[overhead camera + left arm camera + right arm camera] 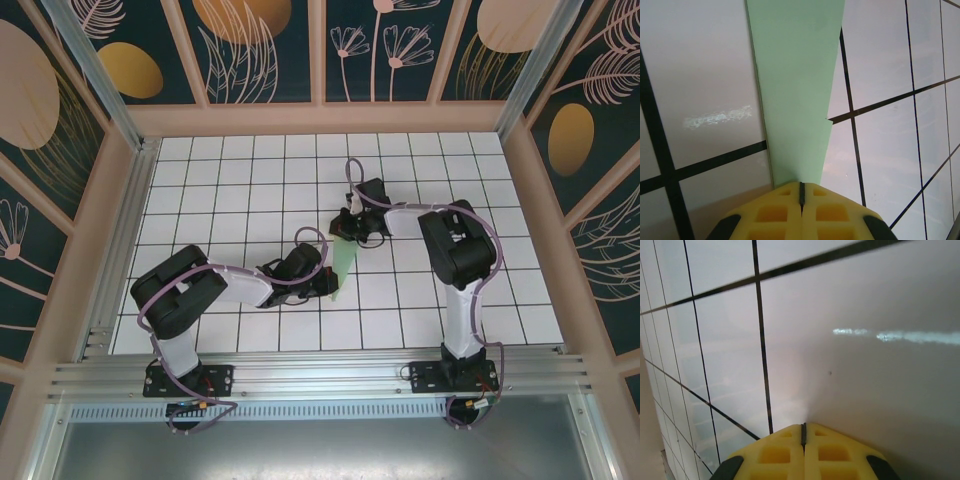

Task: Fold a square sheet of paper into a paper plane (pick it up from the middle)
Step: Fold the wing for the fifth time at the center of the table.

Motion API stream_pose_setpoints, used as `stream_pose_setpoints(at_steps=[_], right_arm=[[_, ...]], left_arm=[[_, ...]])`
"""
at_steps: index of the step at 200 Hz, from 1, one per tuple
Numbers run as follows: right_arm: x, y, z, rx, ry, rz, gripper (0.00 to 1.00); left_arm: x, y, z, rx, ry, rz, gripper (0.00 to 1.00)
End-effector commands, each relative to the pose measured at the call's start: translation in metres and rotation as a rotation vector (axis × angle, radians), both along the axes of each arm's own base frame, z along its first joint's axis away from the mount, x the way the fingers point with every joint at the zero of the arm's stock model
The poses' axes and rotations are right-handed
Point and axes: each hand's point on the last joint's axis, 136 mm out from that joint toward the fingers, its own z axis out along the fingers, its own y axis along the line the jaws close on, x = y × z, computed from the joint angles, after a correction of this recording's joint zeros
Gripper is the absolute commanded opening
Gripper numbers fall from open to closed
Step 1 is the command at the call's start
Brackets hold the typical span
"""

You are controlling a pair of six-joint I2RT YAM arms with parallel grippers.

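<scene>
Your left gripper is clamped on the narrow end of the paper plane, mid-frame in the top view. Your right gripper has its fingers pressed together above the tiled table.

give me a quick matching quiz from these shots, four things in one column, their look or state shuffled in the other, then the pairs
Column one
1. green paper
2. left gripper
3. right gripper
4. table

Column two
a. shut, tips over bare tile
b. white squares with dark lines
c. slim, tapering strip
d. shut, tips at the narrow end of the paper

Pairs: 1-c, 2-d, 3-a, 4-b
</scene>
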Motion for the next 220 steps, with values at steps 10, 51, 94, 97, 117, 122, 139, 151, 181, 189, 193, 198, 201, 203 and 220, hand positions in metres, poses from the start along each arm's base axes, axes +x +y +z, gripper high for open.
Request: stream_pose_setpoints(at_steps=[10, 51, 94, 97, 117, 122, 139, 151, 181, 189, 193, 198, 201, 203, 220], right_arm=[[0.043, -0.017, 0.004, -0.052, -0.102, -0.072, 0.03], [0.038, -0.02, 0.07, -0.013, -0.204, -0.064, 0.04], [-0.019, -0.028, 0.08, -0.024, -0.175, -0.04, 0.04], [-0.023, -0.028, 0.078, -0.025, -0.167, -0.037, 0.05], [-0.047, -0.025, 0.062, -0.033, -0.113, -0.025, 0.04], [-0.051, -0.024, 0.057, -0.033, -0.099, -0.021, 0.04], [-0.066, -0.017, 0.042, -0.023, -0.055, 0.003, 0.04], [-0.072, -0.013, 0.034, -0.021, -0.033, 0.016, 0.04], [-0.08, -0.009, 0.017, -0.012, 0.01, 0.047, 0.04], [-0.082, -0.009, 0.012, -0.015, 0.024, 0.055, 0.04], [-0.083, -0.009, 0.008, -0.018, 0.033, 0.058, 0.04], [-0.084, -0.009, 0.004, -0.019, 0.042, 0.064, 0.04], [-0.085, -0.009, 0.002, -0.021, 0.046, 0.065, 0.04], [-0.085, -0.009, 0.001, -0.023, 0.05, 0.066, 0.04], [-0.087, -0.013, -0.011, -0.041, 0.073, 0.063, 0.03]], left_arm=[[-0.051, 0.043, -0.066, 0.232, 0.189, -0.059, 0.0], [-0.046, 0.041, -0.063, 0.227, 0.178, -0.047, 0.0], [-0.043, 0.037, -0.062, 0.22, 0.168, -0.041, 0.0], [-0.043, 0.037, -0.062, 0.221, 0.168, -0.041, 0.0], [-0.04, 0.035, -0.06, 0.214, 0.161, -0.041, 0.0], [-0.04, 0.035, -0.06, 0.215, 0.161, -0.04, 0.0], [-0.04, 0.034, -0.058, 0.212, 0.157, -0.04, 0.0], [-0.039, 0.033, -0.057, 0.208, 0.154, -0.039, 0.0], [-0.037, 0.03, -0.055, 0.201, 0.149, -0.042, 0.0], [-0.037, 0.03, -0.054, 0.199, 0.15, -0.044, 0.0], [-0.037, 0.029, -0.054, 0.198, 0.149, -0.045, 0.0], [-0.036, 0.028, -0.053, 0.194, 0.147, -0.046, 0.0], [-0.037, 0.028, -0.053, 0.193, 0.148, -0.047, 0.0], [-0.036, 0.028, -0.052, 0.192, 0.147, -0.047, 0.0], [-0.036, 0.025, -0.047, 0.179, 0.142, -0.055, 0.01]])
